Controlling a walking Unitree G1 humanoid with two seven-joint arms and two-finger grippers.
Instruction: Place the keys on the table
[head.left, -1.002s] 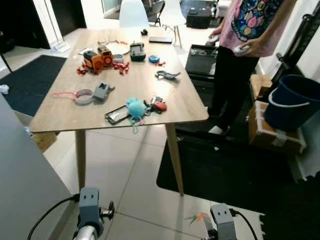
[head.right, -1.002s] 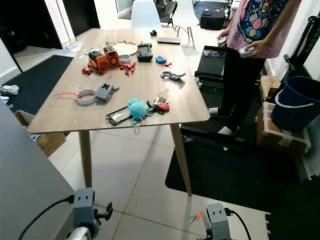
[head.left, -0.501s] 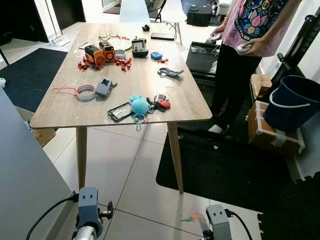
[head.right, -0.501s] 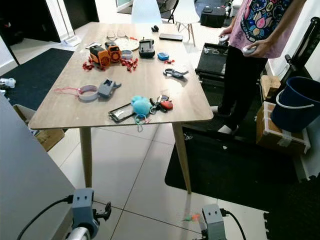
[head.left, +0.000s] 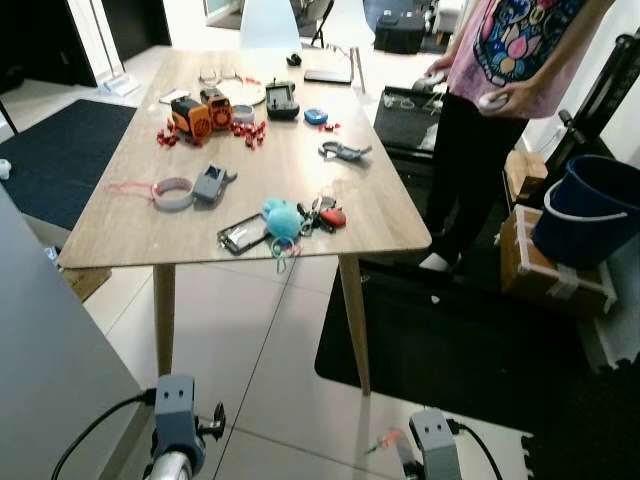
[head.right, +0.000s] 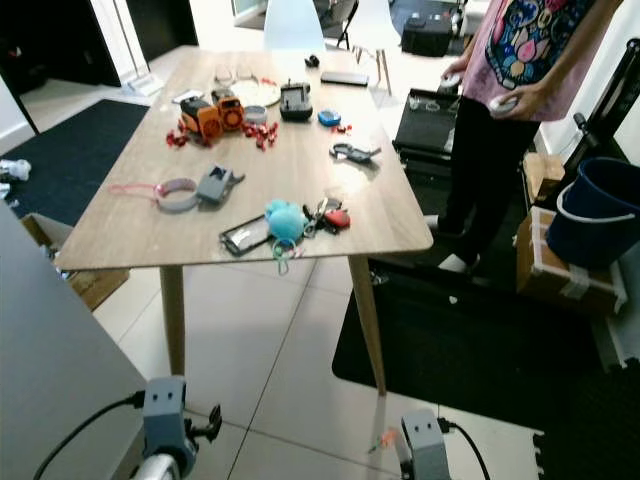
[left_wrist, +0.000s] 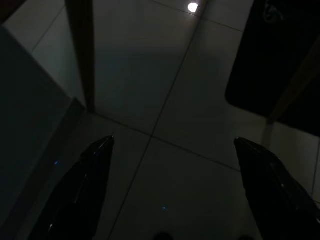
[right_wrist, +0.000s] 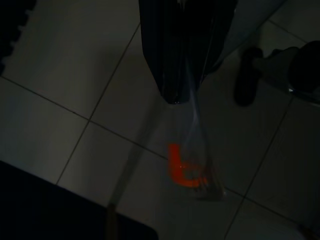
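Pinching with the right gripper (right_wrist: 174, 92), fingers pressed together on the top of the keys (right_wrist: 186, 170). Holding low above the floor (left_wrist: 190, 100), well short of the table (head.left: 130, 225). Viewing that table from a slightly shifted angle compared with half a second ago, the camera having moved; finding everything on it lying as before, red-fobbed bunch (head.left: 325, 214) beside the teal plush (head.left: 283, 218) included. Hanging straight below the fingertips, touching them, the keys. Looking like a clear sleeve with an orange piece inside, details too dark to tell. Spreading the left gripper (left_wrist: 175, 190) wide, grasping nothing, idling over tiles. Standing at the table's right side, a person (head.left: 500, 60).
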